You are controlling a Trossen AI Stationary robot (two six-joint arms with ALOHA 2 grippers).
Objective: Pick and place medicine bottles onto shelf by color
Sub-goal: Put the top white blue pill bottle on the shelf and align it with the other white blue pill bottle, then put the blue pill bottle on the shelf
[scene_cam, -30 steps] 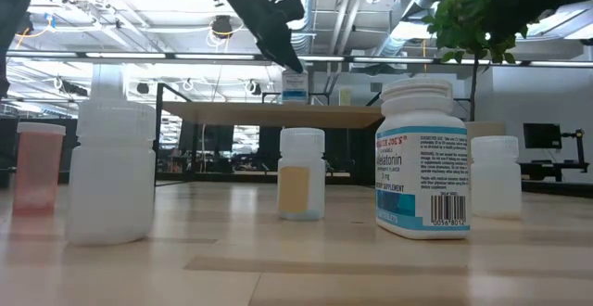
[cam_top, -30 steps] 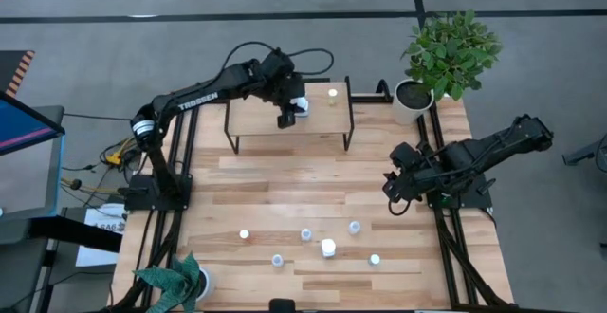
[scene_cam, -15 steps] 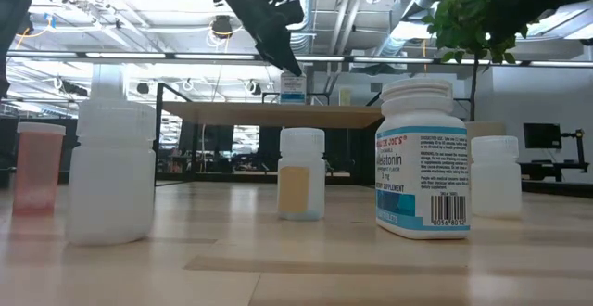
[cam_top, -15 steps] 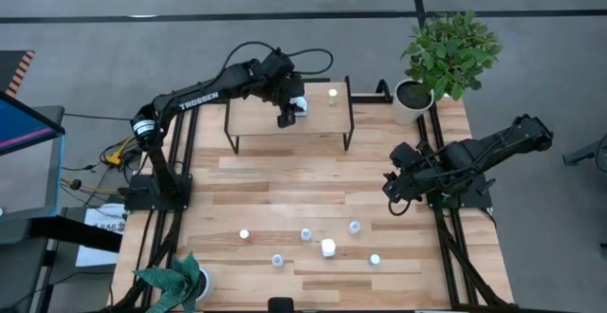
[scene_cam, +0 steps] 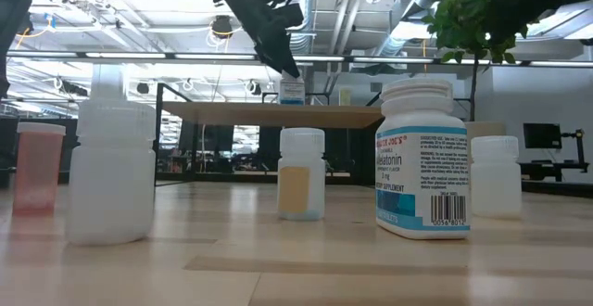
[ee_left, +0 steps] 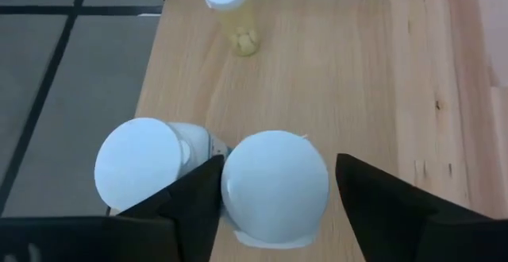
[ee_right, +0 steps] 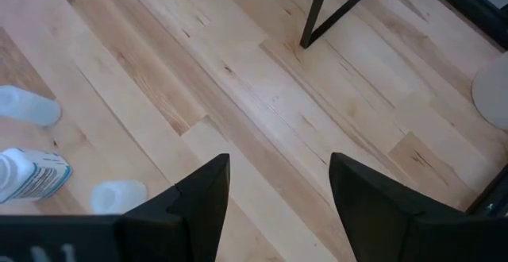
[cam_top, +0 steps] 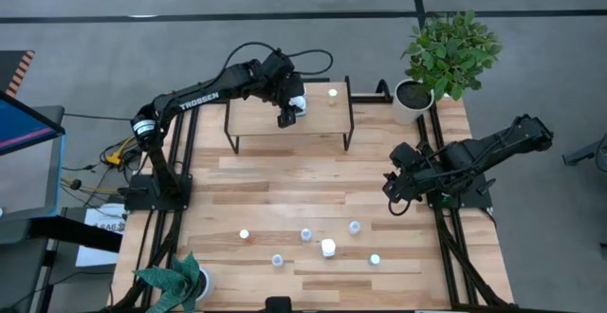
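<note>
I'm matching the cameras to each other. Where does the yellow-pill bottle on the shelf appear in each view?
High view: yellow-pill bottle near the shelf's right back corner.
Low view: small, on the shelf top, centre-right.
Left wrist view: near the top edge, beyond the left gripper.
Right wrist view: not in it.
Shared landmark: the shelf.

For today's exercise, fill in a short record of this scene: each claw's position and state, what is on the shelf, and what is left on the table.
left claw: over the shelf, fingers either side of a white-capped bottle
right claw: open, empty, above the table
on shelf: second white-capped bottle, yellow bottle
on table: six bottles, largest the melatonin bottle
</note>
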